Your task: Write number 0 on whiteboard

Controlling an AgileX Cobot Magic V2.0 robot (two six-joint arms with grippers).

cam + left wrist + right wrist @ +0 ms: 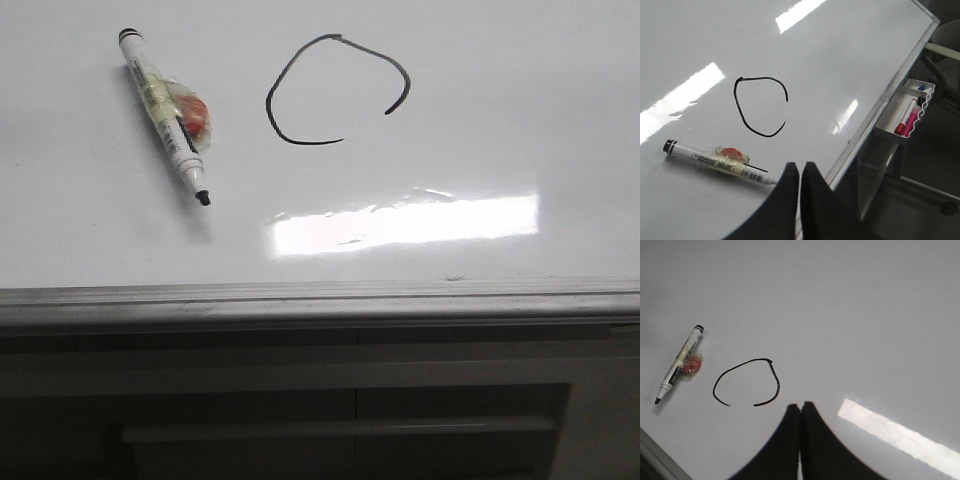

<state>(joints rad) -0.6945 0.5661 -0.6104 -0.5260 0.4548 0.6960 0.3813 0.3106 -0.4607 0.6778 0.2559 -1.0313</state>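
Centrally on whiteboard (pixel 520 120): number 0 (pixel 335 92), loop unclosed at lower right. Just left: uncapped marker (pixel 166 117), lying flat. Left gripper (pixel 800 172), right gripper (pixel 800 412): fingers pressed together, empty, above board.

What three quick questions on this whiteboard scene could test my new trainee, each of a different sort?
1. True or false: the drawn zero is a fully closed loop.
2. The marker lies: A) in the left claw, B) flat on the whiteboard beside the zero, C) in the right claw.
3. Fill in: both claws are ___ and hold nothing.

Key: 1 false, a gap is left; 2 B; 3 shut.
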